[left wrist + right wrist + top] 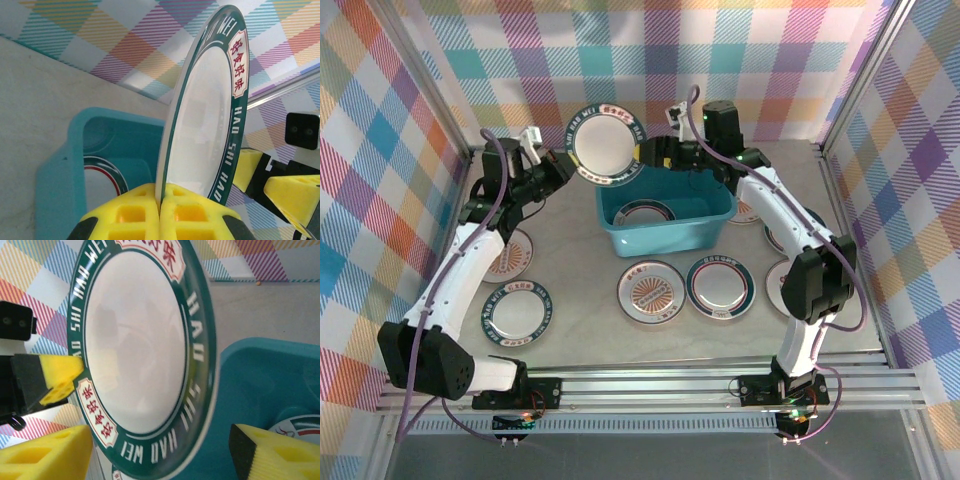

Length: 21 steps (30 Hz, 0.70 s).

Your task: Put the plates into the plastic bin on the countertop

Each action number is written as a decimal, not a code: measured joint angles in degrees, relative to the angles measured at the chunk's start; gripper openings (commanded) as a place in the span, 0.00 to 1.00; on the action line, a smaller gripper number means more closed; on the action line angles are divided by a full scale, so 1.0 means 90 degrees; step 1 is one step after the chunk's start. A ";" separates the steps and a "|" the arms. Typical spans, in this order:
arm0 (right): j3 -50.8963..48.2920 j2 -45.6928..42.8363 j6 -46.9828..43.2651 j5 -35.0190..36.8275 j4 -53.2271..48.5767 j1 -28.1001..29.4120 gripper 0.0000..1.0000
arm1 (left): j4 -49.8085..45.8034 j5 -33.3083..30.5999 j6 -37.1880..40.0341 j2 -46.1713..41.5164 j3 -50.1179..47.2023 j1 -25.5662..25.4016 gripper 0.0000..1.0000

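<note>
A white plate with a dark teal rim [606, 147] stands on edge in the air above the far left corner of the teal plastic bin [665, 232]. My left gripper [565, 160] is shut on its left edge; the wrist view shows the yellow pads [162, 200] pinching the rim of the plate [210, 115]. My right gripper [645, 152] is open at the plate's right edge. Its fingers [50, 450] straddle the plate [140, 340] with gaps on both sides. One plate [645, 212] lies inside the bin.
Several more plates lie on the beige countertop [580, 260]: two in front of the bin [653, 292] [720, 283], two at the left [516, 310] [508, 255], others right of the bin [790, 285]. Plaid walls close in three sides; a metal rail [650, 385] runs along the front.
</note>
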 measured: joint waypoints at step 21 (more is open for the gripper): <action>-0.0612 0.0073 0.0862 0.0078 0.0721 -0.0002 0.06 | 0.0073 0.0036 0.0005 0.0066 -0.0170 -0.0053 0.00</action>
